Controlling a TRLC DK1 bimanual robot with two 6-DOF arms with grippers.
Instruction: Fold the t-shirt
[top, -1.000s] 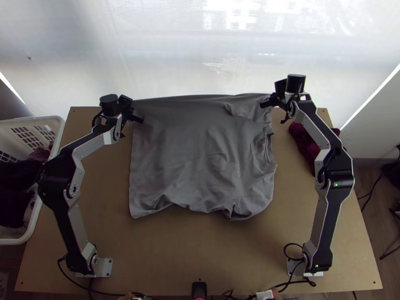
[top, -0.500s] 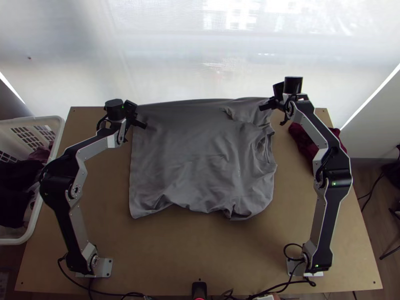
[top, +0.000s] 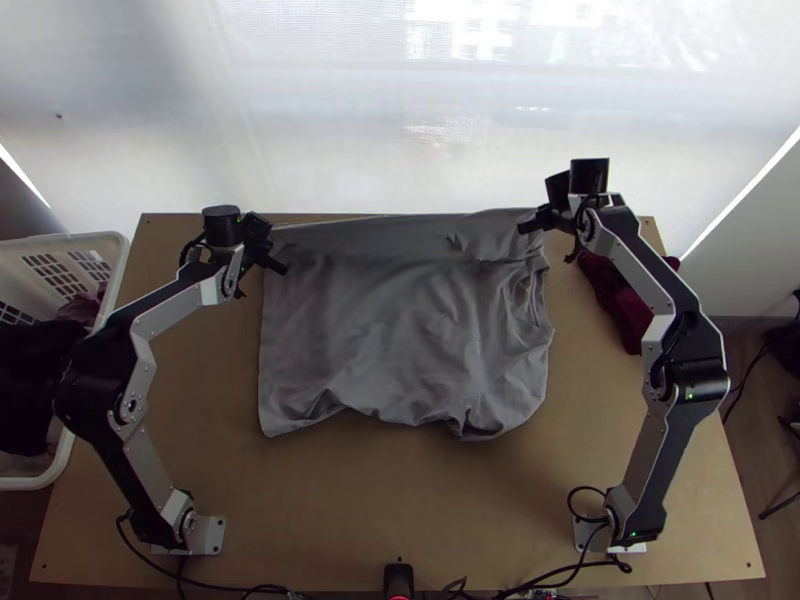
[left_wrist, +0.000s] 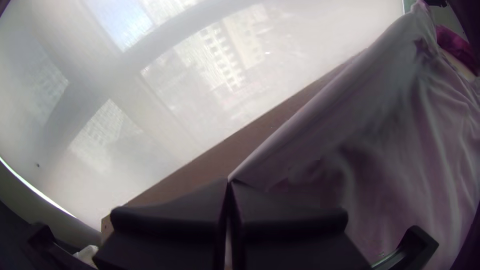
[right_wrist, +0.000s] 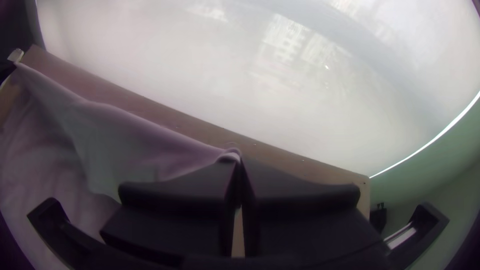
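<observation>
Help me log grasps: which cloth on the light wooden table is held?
The grey fabric T-shirt, spread and wrinkled, its far edge pinched in both sets of jaws. The bunched dark-red cloth near the table's far right corner isn't held.

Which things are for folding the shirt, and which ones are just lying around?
For folding:
- grey cloth t-shirt, on the table
- left black claw, pinching one end of its far edge
- right black claw, pinching the other end

Just lying about:
- dark red bunched cloth, by the right arm
- white plastic basket holding dark clothes
</observation>
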